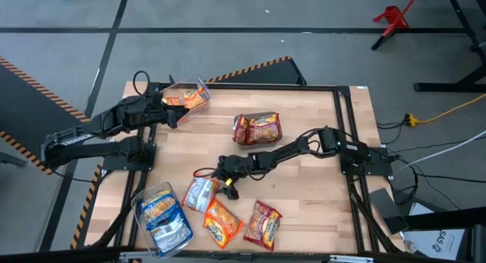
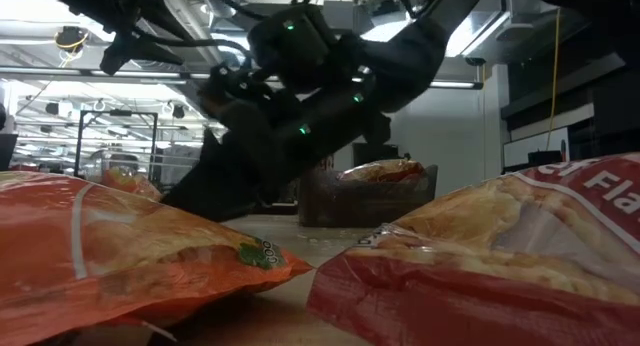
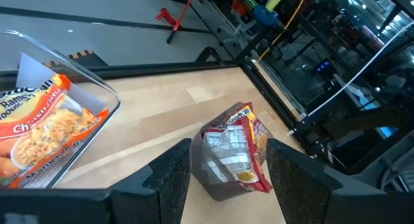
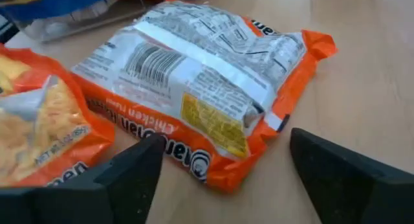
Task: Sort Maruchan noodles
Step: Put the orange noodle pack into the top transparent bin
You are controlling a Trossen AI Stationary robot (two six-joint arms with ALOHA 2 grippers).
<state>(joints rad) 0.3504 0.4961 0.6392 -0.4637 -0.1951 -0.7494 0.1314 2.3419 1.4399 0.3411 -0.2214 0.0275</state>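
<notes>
In the low view two crinkly packets fill the foreground and hide most of the bench (image 1: 304, 179); the arm behind them is a dark mass and its hand cannot be made out there. A bin at the bench's near left corner is just inside the high view's lower edge.

The packets are flat, rectangular, glossy plastic. An orange packet (image 4: 200, 88) lies face down, its pale barcode side up, on the wooden bench. The right hand (image 1: 225, 179) hovers just above it, fingers (image 4: 129, 179) spread wide with the packet's edge between them, not touching. A second orange packet (image 1: 222, 221) and a red packet (image 1: 263, 222) lie close by, nearer the front edge.

The left hand (image 1: 176, 111) is at the far left, fingers (image 3: 171, 179) apart and empty, beside a clear bin (image 1: 199, 92) holding orange packets. A red pair (image 1: 257, 128) sits in a dark bin mid-bench. The near-left bin (image 1: 163, 217) holds blue-and-white packets.
</notes>
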